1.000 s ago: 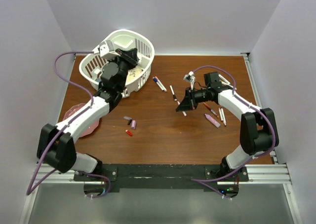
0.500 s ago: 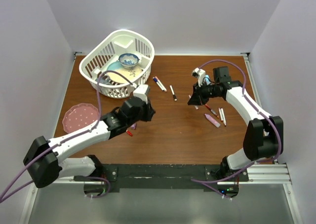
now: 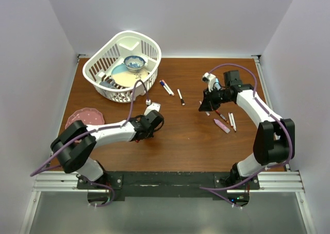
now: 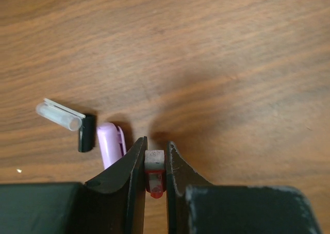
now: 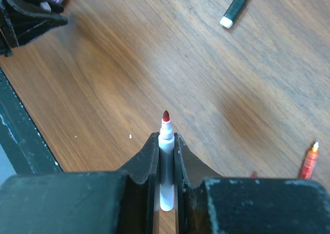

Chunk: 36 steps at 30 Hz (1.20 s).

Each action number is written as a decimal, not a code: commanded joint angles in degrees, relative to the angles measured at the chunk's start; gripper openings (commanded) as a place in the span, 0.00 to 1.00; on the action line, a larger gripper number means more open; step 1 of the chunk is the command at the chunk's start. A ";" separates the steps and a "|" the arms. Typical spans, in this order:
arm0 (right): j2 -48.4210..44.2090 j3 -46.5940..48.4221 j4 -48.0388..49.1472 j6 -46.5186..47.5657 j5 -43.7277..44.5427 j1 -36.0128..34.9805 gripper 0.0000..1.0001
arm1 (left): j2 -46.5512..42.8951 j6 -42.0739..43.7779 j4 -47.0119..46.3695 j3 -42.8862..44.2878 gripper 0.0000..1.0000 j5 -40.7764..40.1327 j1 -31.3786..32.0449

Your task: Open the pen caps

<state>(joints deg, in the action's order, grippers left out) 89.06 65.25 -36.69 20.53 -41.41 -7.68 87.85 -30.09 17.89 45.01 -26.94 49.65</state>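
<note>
Left gripper (image 4: 154, 144), swung over from the basket (image 3: 155, 51), pinches a red cap (image 4: 154, 173); right gripper (image 5: 165, 137) clamps an uncapped pen (image 5: 165, 161): one opened.

- left gripper (image 4: 155, 144) at bottom centre, black fingers (image 4: 131, 167) pointed up the frame
- jaws were pinched tight on a red cap (image 4: 154, 181), which stood lengthwise between them
- red cap had a pale whitish end (image 4: 154, 159) towards the fingertips; its red part sat deeper in the gap
- lilac cap (image 4: 110, 144) lay on the table just left of the gripper, its lower end hidden behind the left-hand finger
- black cap (image 4: 86, 133) lay just left of the lilac one, apart from it
- clear plastic cap (image 4: 58, 114) lay tilted, one end touching the black cap's top
- brown wood-grain table (image 4: 216, 53) filled the rest, with the gripper's soft shadow right of the fingers
</note>
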 commanded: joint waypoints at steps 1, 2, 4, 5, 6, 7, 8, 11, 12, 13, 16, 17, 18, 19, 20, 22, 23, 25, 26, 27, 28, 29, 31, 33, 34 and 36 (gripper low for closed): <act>1.21 2.24 -1.46 2.14 1.06 0.21 0.00 | 2.67 2.22 -0.40 3.59 0.18 -6.80 0.27; 1.56 2.25 -1.81 2.40 1.15 0.21 0.00 | 3.63 2.49 -0.66 4.02 0.19 -7.07 0.27; 1.91 2.42 -2.07 2.67 1.50 0.12 0.00 | 4.60 3.01 -1.10 4.90 0.23 -8.03 0.27; 2.08 2.60 -2.42 3.02 1.59 0.21 0.00 | 5.56 3.10 -1.10 5.26 0.25 -8.48 0.27; 2.17 2.60 -2.42 3.11 1.68 0.12 0.00 | 6.01 3.45 -1.02 5.61 0.28 -8.66 0.27; 2.17 2.60 -2.69 3.46 2.03 0.21 0.00 | 6.27 3.54 -0.93 6.31 0.29 -9.35 0.36; 2.17 2.60 -2.95 3.63 2.29 0.21 0.00 | 6.89 3.63 -0.75 6.66 0.31 -9.80 0.27; 2.44 2.77 -4.18 4.95 3.52 0.21 0.00 | 7.16 3.81 -0.31 7.63 0.39 -11.47 0.36; 2.44 2.69 -4.53 5.30 4.14 0.12 0.00 | 6.89 4.07 -0.14 7.81 0.41 -11.73 0.27; 2.53 2.51 -5.06 5.91 4.75 0.21 0.00 | 6.54 4.16 -0.14 7.98 0.41 -12.17 0.27; 2.61 1.72 -6.99 7.58 8.87 0.12 0.00 | 4.00 5.03 -0.66 8.33 0.43 -11.39 0.27; 2.61 1.28 -7.43 8.03 12.02 0.12 0.00 | 1.99 5.39 -0.84 8.34 0.44 -10.86 0.27; 2.61 0.15 -7.70 8.38 14.23 0.12 0.00 | 0.84 6.26 -1.36 8.25 0.44 -10.07 0.27; 2.53 -0.65 -7.61 8.47 16.08 0.12 0.01 | -0.48 6.88 -1.80 7.99 0.45 -7.98 0.19; 2.44 -1.44 -7.35 8.38 17.84 0.12 0.01 | -3.54 7.49 -2.41 7.72 0.48 -6.65 0.27; 2.35 -3.02 -7.26 8.12 22.15 0.21 0.02 | -6.71 8.64 -3.74 6.76 0.54 -4.37 0.27; 2.35 -3.38 -7.17 8.03 23.29 0.21 0.02 | -9.86 8.90 -3.91 6.41 0.64 -3.74 0.19; 2.26 -4.25 -7.00 8.03 25.67 0.12 0.03 | -13.04 9.61 -3.83 5.88 0.74 -3.03 0.19; 2.18 -4.52 -6.82 8.12 26.28 0.12 0.04 | -16.19 9.52 -3.39 5.70 0.82 -3.21 0.19; 2.17 -5.13 -6.91 8.12 27.86 0.04 0.04 | -17.79 9.95 -2.52 5.52 0.82 -3.21 0.19; 2.26 -5.40 -6.73 8.20 28.48 0.12 0.05 | -20.94 10.66 -2.25 5.35 0.82 -2.42 0.10; 2.26 -5.75 -6.64 8.29 29.01 0.12 0.07 | -22.45 11.36 -1.81 5.35 0.82 -2.16 0.10; 2.44 -6.45 -6.56 8.29 29.98 0.04 0.10 | -26.83 13.55 -0.49 4.91 0.84 -1.72 0.10; 2.79 -6.63 -6.56 8.38 30.33 -0.05 0.14 | -29.31 16.27 0.47 4.21 0.84 -1.63 0.01; 2.96 -6.63 -6.47 8.38 30.51 0.04 0.16 | -31.49 16.98 0.65 3.51 0.84 -1.71 0.10; 3.23 -6.89 -6.29 8.38 31.56 -0.23 0.21 | -33.27 18.74 1.09 2.54 0.84 -2.50 0.10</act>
<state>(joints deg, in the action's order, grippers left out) 91.59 58.59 -43.31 28.03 -13.06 -7.60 58.28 -17.04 17.45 49.93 -29.36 49.65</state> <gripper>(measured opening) 0.173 0.835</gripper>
